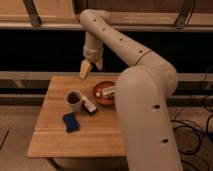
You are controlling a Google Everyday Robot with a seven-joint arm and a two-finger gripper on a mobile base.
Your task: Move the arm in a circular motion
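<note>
The arm (145, 95) is cream-beige and very large, with thick rounded segments dotted with small dark holes. It rises from the lower right, bends at the top centre and drops down to a yellowish gripper (86, 69). The gripper hangs in the air above the far edge of the wooden table (55, 140), just behind a white cup and a red bowl. It holds nothing that I can see.
On the table stand a white cup (74, 100), a red bowl (102, 93) with something pale in it, a small dark and white object (90, 105) and a blue sponge (70, 122). Black cables (192, 137) lie on the floor at right. A dark railing runs behind.
</note>
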